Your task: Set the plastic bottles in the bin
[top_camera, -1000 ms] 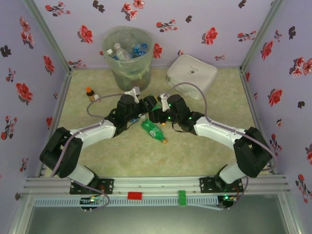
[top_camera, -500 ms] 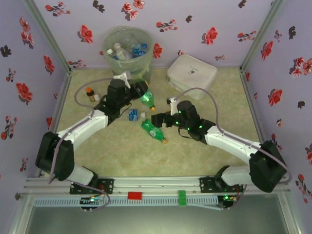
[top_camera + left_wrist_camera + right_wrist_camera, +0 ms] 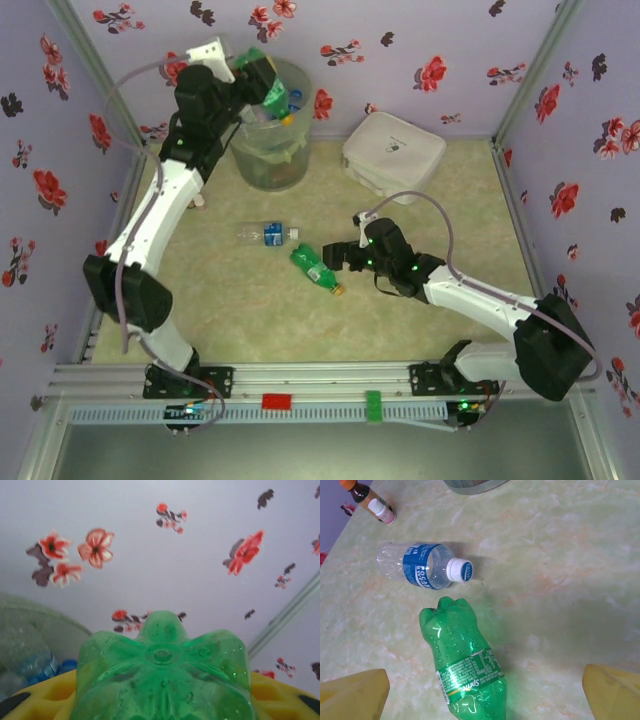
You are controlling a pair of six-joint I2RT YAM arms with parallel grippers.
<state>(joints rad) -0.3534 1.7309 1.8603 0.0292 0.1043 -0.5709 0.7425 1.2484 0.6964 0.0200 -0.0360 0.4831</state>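
Left gripper (image 3: 262, 78) clamps a green bottle (image 3: 162, 670) above the bin (image 3: 268, 155); right gripper (image 3: 333, 256), jaws wide, hovers over a second green bottle (image 3: 465, 665).

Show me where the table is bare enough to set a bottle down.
Bare: the near strip of table before the lying green bottle, and the stretch between white box and right arm. Crowded: the middle, around clear bottle and right gripper.

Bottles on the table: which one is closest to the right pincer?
The green plastic bottle, lying right before the open right pincer; the clear plastic blue-labelled bottle lies farther away.
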